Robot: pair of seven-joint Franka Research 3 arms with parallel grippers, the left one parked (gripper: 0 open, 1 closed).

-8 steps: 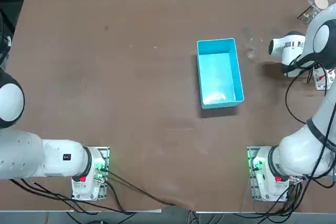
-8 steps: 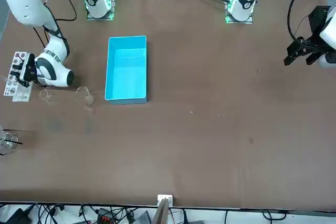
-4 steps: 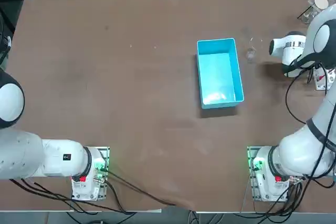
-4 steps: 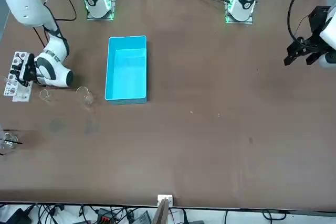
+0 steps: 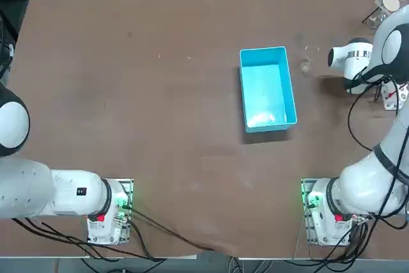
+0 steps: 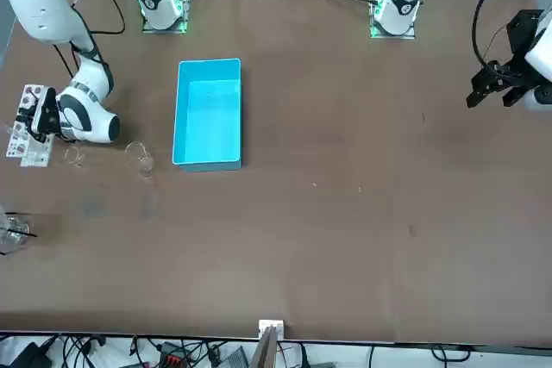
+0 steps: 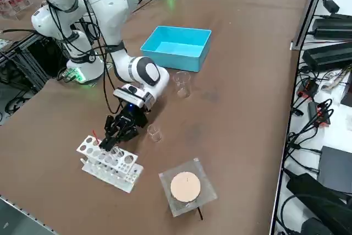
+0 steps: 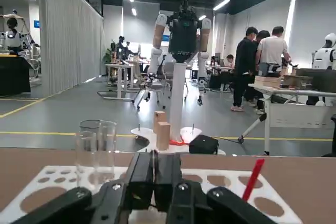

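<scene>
- The right gripper [image 7: 113,138] is being held low at the tube rack [image 7: 107,164], fingers closed on it, so the narrow tip is being pointed at the holes.
- The rack is standing near the worktop [image 7: 236,108] edge, with a small glass [image 7: 154,132] near it.

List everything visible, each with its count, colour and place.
rectangular plastic bin: one, light blue, mid-table.
large clear glass beaker: one, colourless, beside the bin.
small clear glass beaker: one, colourless, near the rack.
white plastic test-tube rack: one, white, table's right edge.
thin red stick: one, red, in the rack.
square clear plate with round tan disc: one, beside the rack.
people: several, one in black, beyond the table.
right gripper: one, black, low at the rack, fingers shut on it.
</scene>
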